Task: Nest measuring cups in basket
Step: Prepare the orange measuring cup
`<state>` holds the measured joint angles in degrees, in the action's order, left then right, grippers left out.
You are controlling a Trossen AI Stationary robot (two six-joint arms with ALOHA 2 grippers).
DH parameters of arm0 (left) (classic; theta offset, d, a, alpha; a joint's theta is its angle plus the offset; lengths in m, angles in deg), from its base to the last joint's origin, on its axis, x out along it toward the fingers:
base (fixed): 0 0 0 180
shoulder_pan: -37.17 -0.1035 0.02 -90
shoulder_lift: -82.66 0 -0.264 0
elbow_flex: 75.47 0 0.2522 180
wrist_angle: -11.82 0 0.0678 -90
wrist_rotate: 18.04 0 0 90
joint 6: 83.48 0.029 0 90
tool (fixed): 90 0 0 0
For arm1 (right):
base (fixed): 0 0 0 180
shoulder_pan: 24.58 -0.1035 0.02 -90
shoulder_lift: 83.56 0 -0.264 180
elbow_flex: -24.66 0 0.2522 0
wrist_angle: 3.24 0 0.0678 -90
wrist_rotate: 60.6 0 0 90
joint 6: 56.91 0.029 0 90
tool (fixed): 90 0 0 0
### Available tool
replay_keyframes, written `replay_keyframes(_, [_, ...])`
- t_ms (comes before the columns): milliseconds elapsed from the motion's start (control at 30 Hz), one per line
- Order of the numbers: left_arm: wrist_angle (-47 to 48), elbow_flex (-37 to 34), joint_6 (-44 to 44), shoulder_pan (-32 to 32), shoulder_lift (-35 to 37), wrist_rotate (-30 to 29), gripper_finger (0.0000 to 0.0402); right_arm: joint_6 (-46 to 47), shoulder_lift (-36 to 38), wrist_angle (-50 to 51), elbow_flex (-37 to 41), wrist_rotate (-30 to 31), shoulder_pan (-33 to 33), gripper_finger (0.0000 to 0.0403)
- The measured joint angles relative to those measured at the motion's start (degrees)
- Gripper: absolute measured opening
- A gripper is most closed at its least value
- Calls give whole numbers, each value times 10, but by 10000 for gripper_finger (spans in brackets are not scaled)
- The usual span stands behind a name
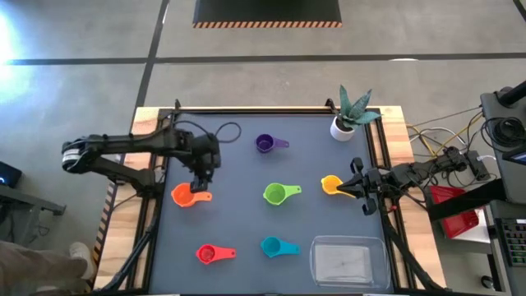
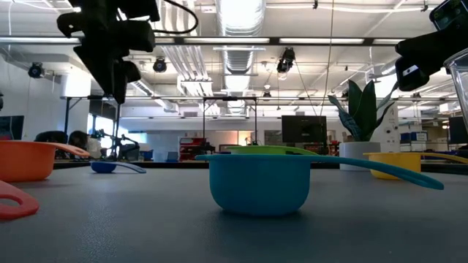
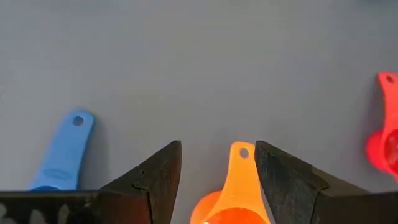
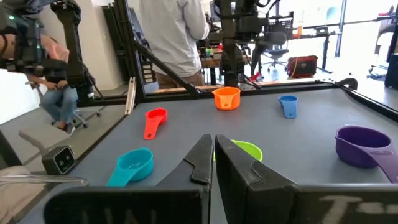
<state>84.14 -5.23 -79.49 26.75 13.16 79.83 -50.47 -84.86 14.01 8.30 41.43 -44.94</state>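
High view gives us the whole layout: the left gripper (image 1: 200, 182) hangs over the orange cup (image 1: 184, 196) on the left side of the dark table (image 1: 238, 230), while the right gripper (image 1: 358, 182) waits at the right edge just beside the yellow cup (image 1: 331, 185). From up there we also see the purple cup (image 1: 265, 144) toward the far side, the green cup (image 1: 275, 194) in the middle, the red cup (image 1: 206, 254) and teal cup (image 1: 272, 246) along the near side, and the clear basket (image 1: 348, 261) in the near right corner, with no cup in it. We cannot find the blue cup from above, where the left arm covers that spot; the left wrist view supplies it, showing the blue cup's handle (image 3: 64, 152) lying near the orange one. That same view shows the left fingers (image 3: 155, 177) spread apart on either side of the orange cup's handle, not pressing it. Right wrist view shows its own fingers (image 4: 202, 162) clenched together on nothing, and a person in a white top (image 4: 174, 31) standing beyond the table. Low view puts the teal cup nearest, with the white plant pot (image 2: 358, 155) behind it.
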Motion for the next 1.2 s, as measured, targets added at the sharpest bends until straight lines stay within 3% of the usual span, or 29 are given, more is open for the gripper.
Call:
replay_keyframes(400, [-26, 0, -5, 16, 21, -24, 187, 0, 0, 0, 0, 0, 0, 9])
replay_keyframes(900, [-40, -1, -64, 21, 115, -23, 187, 0, 0, 0, 0, 0, 0, 9])
replay_keyframes(1200, [-119, -86, -95, 21, 187, -23, 187, 0, 0, 0, 0, 0, 0, 9])
